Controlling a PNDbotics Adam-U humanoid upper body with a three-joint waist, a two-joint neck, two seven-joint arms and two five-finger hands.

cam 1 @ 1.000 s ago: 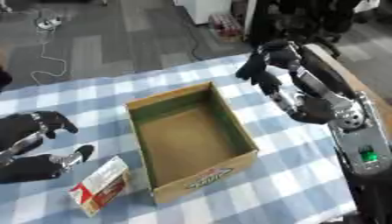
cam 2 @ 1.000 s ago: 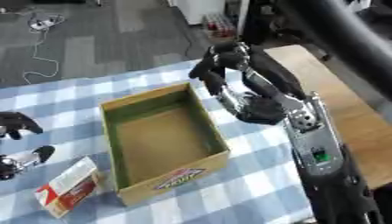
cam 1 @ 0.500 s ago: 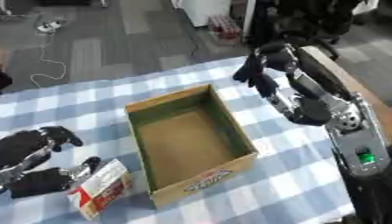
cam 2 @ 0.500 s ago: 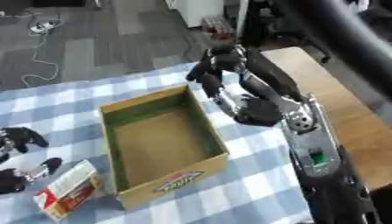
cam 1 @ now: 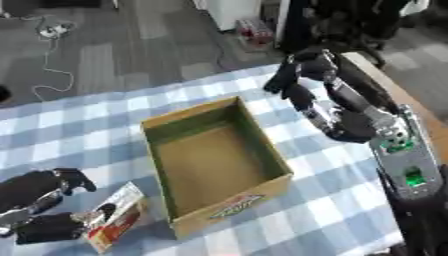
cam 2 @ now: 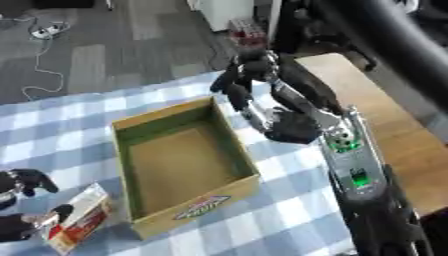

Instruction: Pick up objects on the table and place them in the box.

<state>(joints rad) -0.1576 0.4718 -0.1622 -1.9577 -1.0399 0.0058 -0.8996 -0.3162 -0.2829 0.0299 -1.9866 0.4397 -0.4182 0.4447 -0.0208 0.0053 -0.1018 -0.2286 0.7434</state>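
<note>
The open cardboard box [cam 1: 215,165] sits empty on the checkered desk [cam 1: 315,210]; left hand [cam 1: 39,205] reaches, still open, for a small carton [cam 1: 114,225] beside it; right hand [cam 1: 302,82] hovers with fingers curled

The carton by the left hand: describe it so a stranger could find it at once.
On the checked cloth stands an open cardboard box. Just left of its near corner lies the carton, at the left hand. It is small, closed, and white and red, unlike the big brown box.

Grey floor [cam 1: 131,45] — white cable [cam 1: 44,75], blue-checked tablecloth [cam 1: 87,115].
</note>
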